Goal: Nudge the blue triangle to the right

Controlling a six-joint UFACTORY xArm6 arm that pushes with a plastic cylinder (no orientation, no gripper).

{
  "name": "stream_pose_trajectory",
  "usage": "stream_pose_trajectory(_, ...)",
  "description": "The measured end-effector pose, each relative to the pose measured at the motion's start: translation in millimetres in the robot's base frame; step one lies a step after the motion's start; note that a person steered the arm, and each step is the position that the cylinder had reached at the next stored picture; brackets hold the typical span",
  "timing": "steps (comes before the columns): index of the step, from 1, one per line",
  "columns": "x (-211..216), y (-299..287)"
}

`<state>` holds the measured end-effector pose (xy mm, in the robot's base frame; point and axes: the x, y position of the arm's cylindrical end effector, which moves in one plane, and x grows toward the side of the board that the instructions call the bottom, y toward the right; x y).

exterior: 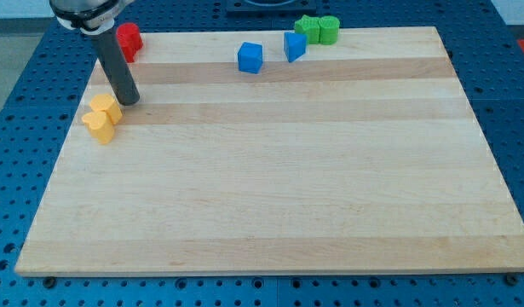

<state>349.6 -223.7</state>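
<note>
My tip point(129, 100) rests on the wooden board point(270, 213) at the left side, toward the far edge. The rod has no claw, so there is nothing on it that can open, close or hold.

The blue triangle point(294, 46) sits near the far edge of the board, a bit right of the middle. It is well apart from my tip, far off to the right and a little farther back. It stands on the board with one sharp corner toward the left and its tall flat side toward the right. I cannot tell which way its long side runs.

Left of the triangle is a blue cube point(250, 57), near it but not touching. Just to the right of the triangle are two green blocks point(318, 29), side by side at the far edge.

A red block point(129, 39) sits at the far left corner, behind the rod. Two yellow blocks point(101, 118) lie together just to the left of my tip, a little nearer.
</note>
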Motion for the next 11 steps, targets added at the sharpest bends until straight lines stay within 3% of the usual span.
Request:
stream_pose_trajectory(6,-23.0,102.6)
stream_pose_trajectory(9,-118.4,105.5)
stream_pose_trajectory(11,-126.6,202.8)
